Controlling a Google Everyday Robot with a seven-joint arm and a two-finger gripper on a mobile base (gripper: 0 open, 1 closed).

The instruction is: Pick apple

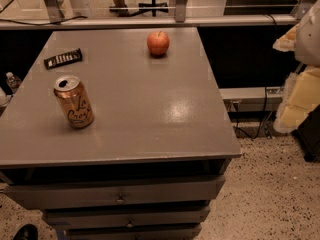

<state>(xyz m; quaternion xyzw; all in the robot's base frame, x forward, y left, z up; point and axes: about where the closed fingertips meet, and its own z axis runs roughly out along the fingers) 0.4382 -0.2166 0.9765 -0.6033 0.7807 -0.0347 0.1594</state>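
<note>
Grey table (150, 114): small round red-orange apple (158, 43) near far edge, left of my pincer (300, 91) beyond right edge; the pincer is fully open.

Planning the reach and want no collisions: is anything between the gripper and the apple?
Nothing visible does. The gripper hangs at the right edge of view, beyond the right side of the table; the apple sits near its far edge. The can and the dark snack bar lie on the left, off that line.

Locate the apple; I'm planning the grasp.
Camera view: the apple sits near the table's far edge, right of the snack bar; the gripper hangs off the right edge.
</note>
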